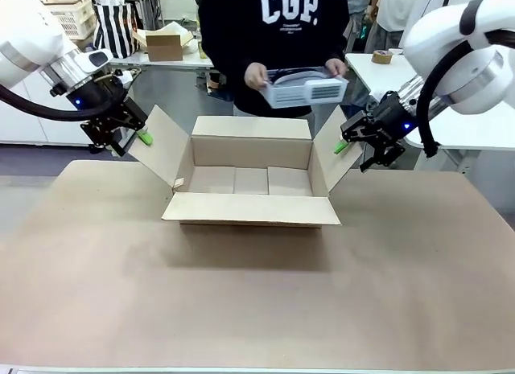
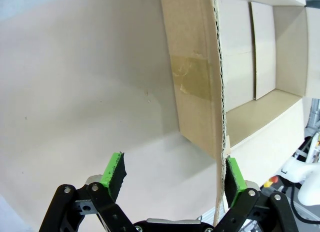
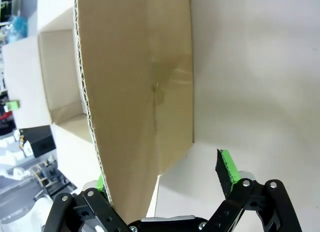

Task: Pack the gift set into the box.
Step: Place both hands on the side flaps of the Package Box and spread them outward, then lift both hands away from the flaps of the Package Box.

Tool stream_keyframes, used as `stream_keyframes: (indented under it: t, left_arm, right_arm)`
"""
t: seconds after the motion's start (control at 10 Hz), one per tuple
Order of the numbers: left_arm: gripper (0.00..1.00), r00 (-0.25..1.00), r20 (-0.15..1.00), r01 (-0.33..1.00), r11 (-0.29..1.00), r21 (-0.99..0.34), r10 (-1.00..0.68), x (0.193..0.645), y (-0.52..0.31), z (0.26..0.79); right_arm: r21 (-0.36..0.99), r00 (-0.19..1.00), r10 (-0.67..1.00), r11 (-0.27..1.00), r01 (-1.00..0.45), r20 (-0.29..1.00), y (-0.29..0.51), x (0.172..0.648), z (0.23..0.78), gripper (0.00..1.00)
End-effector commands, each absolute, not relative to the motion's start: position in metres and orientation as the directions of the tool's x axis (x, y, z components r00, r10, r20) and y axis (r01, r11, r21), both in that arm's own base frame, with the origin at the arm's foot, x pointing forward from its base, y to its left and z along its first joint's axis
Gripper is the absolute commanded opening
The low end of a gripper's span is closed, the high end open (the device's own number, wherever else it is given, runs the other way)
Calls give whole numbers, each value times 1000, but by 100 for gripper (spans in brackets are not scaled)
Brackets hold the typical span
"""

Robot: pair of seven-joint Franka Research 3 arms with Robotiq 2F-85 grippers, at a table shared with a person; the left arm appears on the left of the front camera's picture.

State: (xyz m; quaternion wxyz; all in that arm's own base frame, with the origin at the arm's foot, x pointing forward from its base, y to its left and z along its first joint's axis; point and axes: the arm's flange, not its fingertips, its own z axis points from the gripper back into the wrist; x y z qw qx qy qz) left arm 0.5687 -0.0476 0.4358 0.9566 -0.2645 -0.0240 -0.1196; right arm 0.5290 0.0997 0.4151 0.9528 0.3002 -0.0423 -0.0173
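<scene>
Two black grippers with green pads are spread wide at the side flaps of the large shallow brown corrugated cardboard box (image 1: 251, 181), which stands open on the tan counter (image 1: 257, 302). The left gripper (image 2: 172, 177) is set around the left flap's edge, one pad touching it. The right gripper (image 3: 165, 174) straddles the right flap, apparently unclenched. Beyond, the white perforated gift set (image 1: 304, 88) is held above the far flap in both of a person's hands (image 1: 256, 75).
</scene>
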Motion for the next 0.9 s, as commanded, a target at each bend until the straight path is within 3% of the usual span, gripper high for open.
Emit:
stream_keyframes:
  t: [0.0, 0.8]
  left_arm:
    - [100, 973, 103, 229, 843, -487, -206, 567, -48, 437]
    - [100, 973, 103, 229, 843, -487, -206, 567, -48, 437]
  right_arm:
    - [535, 996, -62, 845, 14, 71, 105, 532, 416, 100]
    - [535, 996, -62, 845, 14, 71, 105, 532, 416, 100]
